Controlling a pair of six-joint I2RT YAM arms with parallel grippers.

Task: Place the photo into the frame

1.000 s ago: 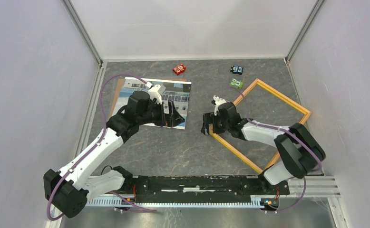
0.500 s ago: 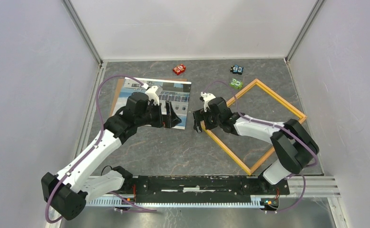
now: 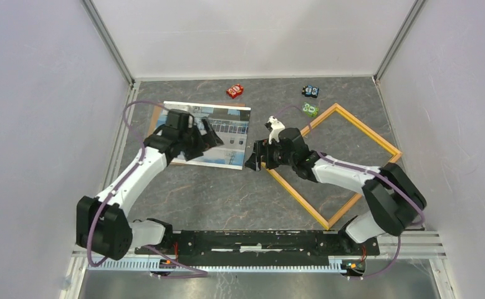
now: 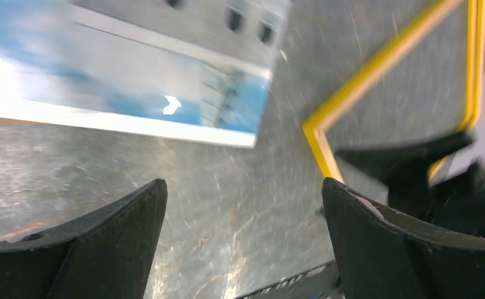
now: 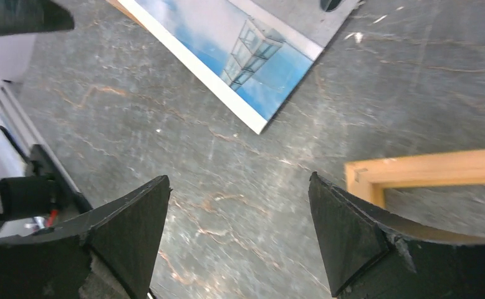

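the left claw (image 3: 207, 134) is open over the photo (image 3: 230, 144) at ten o'clock. it looks thin, light and bendy, so pinch an edge softly. the right claw (image 3: 253, 159) is open too, beside the frame (image 3: 371, 128) at two o'clock.

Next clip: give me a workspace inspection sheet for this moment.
Surface: grey marbled table, no spills seen.
Job's things: photo flat, picture up, on a brown board; frame flat, empty, apart to its right.
Clutter: red block, blue block, green block near the far edge.
Grippers: left gripper and right gripper open, holding nothing.
Cables: purple cables loop off both arms, no snag seen.
Surroundings: white walls; nothing else seen.
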